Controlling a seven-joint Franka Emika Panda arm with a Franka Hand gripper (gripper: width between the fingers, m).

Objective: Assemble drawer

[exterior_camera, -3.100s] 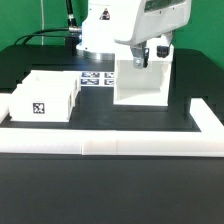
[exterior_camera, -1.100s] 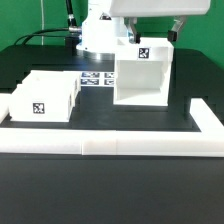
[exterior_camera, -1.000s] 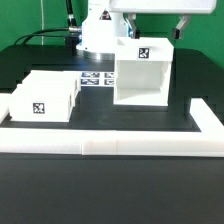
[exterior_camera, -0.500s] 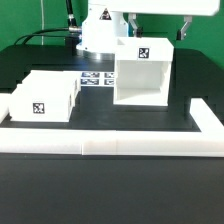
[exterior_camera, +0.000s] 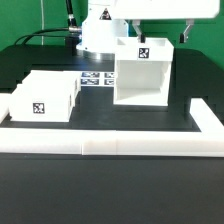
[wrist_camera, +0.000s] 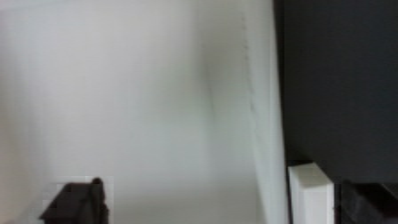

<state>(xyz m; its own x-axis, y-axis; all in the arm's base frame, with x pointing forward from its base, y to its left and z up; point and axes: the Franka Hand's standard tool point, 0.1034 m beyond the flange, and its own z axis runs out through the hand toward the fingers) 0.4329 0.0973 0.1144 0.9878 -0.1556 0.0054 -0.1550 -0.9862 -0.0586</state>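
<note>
— Gripper (exterior_camera: 161, 34) first, exterior view: how does it stand?
— Its two fingers are spread wide apart and grip nothing. One finger (exterior_camera: 137, 32) hangs over the housing's (exterior_camera: 140, 85) upper edge on the exterior view's left, and the other is just past its right corner. I cannot tell whether either touches the housing.
— Where does the drawer sit?
— The housing stands upright on the black table (exterior_camera: 185, 105), with its tag (exterior_camera: 143, 54) near the upper edge. The front tray (exterior_camera: 40, 106) and rear tray (exterior_camera: 57, 82) sit close together, well apart from the housing toward the exterior view's left.
— What room is open?
— The marker board (exterior_camera: 95, 79) lies between the trays and the housing. A bare strip of table runs from the housing's foot to the white rail (exterior_camera: 110, 146), which edges the near side and turns up at the right. The front tray sits just beside the rail's left corner.
— And the wrist view?
— It is blurred. A broad white surface fills most of it and ends in a straight edge against darkness. Two dark fingertips show at the picture's border, with nothing against them.
</note>
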